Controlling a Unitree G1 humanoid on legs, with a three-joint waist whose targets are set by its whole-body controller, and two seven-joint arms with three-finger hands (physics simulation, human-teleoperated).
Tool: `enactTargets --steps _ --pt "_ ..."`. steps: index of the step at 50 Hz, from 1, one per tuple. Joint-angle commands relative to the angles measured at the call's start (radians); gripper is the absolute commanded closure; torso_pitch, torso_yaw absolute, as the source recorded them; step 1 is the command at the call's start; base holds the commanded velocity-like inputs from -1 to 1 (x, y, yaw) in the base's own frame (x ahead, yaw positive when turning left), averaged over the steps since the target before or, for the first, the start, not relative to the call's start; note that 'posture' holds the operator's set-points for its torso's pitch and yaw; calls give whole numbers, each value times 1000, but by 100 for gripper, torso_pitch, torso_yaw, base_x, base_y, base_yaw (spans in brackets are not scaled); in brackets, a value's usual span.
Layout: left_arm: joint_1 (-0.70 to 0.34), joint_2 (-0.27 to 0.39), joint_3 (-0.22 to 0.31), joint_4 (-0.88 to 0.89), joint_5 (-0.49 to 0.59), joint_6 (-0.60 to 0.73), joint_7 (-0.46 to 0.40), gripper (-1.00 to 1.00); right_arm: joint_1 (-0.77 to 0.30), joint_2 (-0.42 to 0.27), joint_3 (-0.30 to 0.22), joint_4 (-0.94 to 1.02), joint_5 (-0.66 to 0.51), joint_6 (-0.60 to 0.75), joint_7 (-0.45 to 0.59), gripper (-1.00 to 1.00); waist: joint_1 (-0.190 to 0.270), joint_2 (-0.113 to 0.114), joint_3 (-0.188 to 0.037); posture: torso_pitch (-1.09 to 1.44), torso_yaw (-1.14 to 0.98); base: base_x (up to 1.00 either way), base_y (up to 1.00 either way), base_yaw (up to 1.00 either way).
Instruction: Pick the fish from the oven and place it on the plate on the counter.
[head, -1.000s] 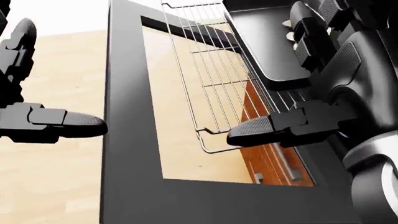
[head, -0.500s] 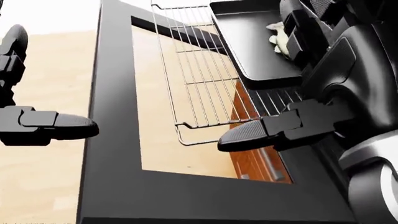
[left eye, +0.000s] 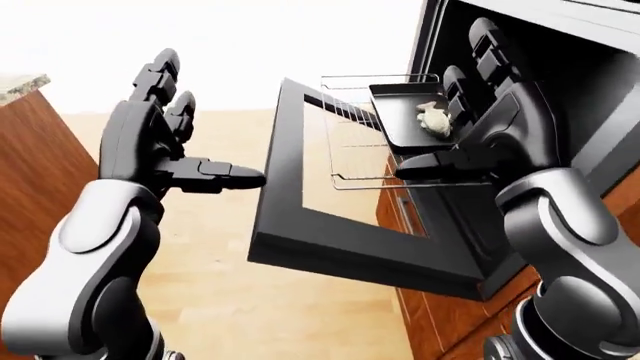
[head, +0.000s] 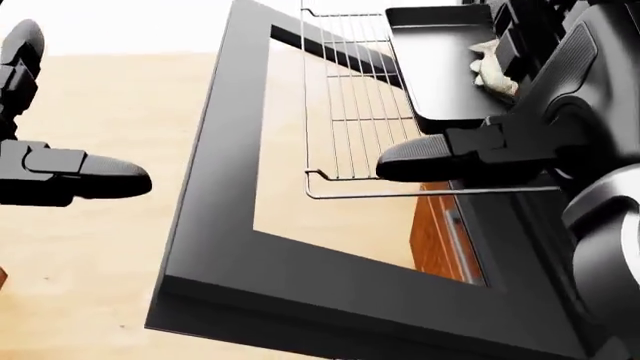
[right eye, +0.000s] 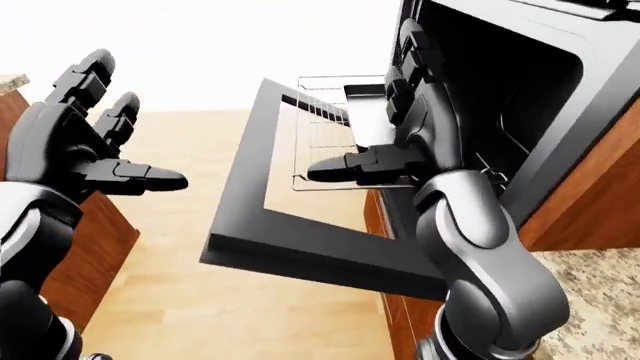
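Note:
The pale fish (left eye: 432, 118) lies on a black tray (left eye: 395, 124) on the pulled-out wire rack (left eye: 352, 154) of the open oven. My right hand (left eye: 458, 105) is open, its fingers spread upright just right of the fish and its thumb (head: 425, 159) reaching out under the tray's near edge. It does not close round the fish (head: 492, 69). My left hand (left eye: 205, 124) is open and empty, raised left of the oven door (left eye: 300, 225). No plate shows in any view.
The oven door hangs open and flat, below the rack, between my hands. Wooden cabinets (right eye: 585, 187) flank the oven, with a granite counter (right eye: 600, 300) at the right-eye view's lower right. Another wooden cabinet (left eye: 30, 165) stands at the left. Pale wood floor lies below.
The whole head view has shifted: door, rack and tray now sit further right and the door looks more tilted, so the camera moved. Both hands stay open, and more of the fish shows.

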Motion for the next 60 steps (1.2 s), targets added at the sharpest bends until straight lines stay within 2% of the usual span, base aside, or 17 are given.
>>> enactTargets --steps 1,4,6,7,9,15,20,21,22,28,34,35,36,44,46,48,60 --pt "-30 10 7 -33 -10 -24 -1 -100 -23 -9 -14 -13 -9 -43 -2 -100 -1 3 -10 0 0 29 0 0" --pt "-30 11 6 -37 -12 -21 2 -100 -27 -13 -13 -4 -13 -49 0 -100 7 -35 -11 0 0 29 0 0" --pt "-31 14 7 -35 -13 -23 0 -100 -35 -16 -14 -1 -13 -47 1 -100 9 -99 -29 0 0 30 0 0" --pt "-28 15 8 -35 -13 -26 -2 -100 -35 -18 -11 0 -16 -48 1 -100 0 -61 -11 0 0 29 0 0" --pt "-29 20 18 -42 -17 -21 -3 -100 -36 -17 -5 3 -25 -52 2 -100 6 -68 -15 0 0 29 0 0" --pt "-33 33 35 -57 -32 -2 -1 -100 -50 -12 -2 3 -37 -46 4 -100 -1 -16 -10 0 0 29 0 0" --pt "-33 45 38 -57 -38 1 -1 -100 -60 -21 -14 7 -31 -42 9 -100 -22 72 -39 0 0 29 0 0" --pt "-35 45 38 -58 -39 2 0 -100 -61 -23 -16 10 -31 -44 10 -100 -7 57 -24 0 0 29 0 0" --pt "-41 46 38 -56 -41 6 2 -100 -67 -26 -20 9 -27 -38 8 -100 -14 72 -15 0 0 29 0 0" --pt "-43 54 48 -59 -51 9 3 -100 -77 -26 -18 5 -18 -33 -4 -100 2 23 -15 0 0 29 0 0" --pt "-40 62 54 -60 -63 10 7 -100 -87 -26 -19 -2 0 -22 -22 -100 20 -66 -42 0 0 29 0 0" --pt "-41 63 53 -57 -64 8 7 -100 -87 -27 -19 0 0 -23 -22 -100 6 -52 -24 0 0 28 0 0" --pt "-39 64 53 -55 -64 4 6 -100 -87 -29 -19 2 0 -25 -22 -100 11 -66 -18 0 0 29 0 0" --pt "-32 77 68 -61 -76 6 5 -100 -105 -24 -11 14 3 -20 -38 -100 -12 -11 -14 0 0 20 0 0" --pt "-33 78 69 -64 -80 10 7 -100 -119 -29 -13 14 7 -9 -44 -100 -15 35 -26 0 0 0 0 0" --pt "-37 82 71 -67 -84 14 10 -100 -140 -55 -13 15 -8 9 -45 -100 -17 10 -19 0 0 0 0 0" --pt "-27 87 71 -76 -79 17 9 -100 -224 -138 5 99 -166 90 17 -100 -8 -9 -25 0 0 0 0 0"
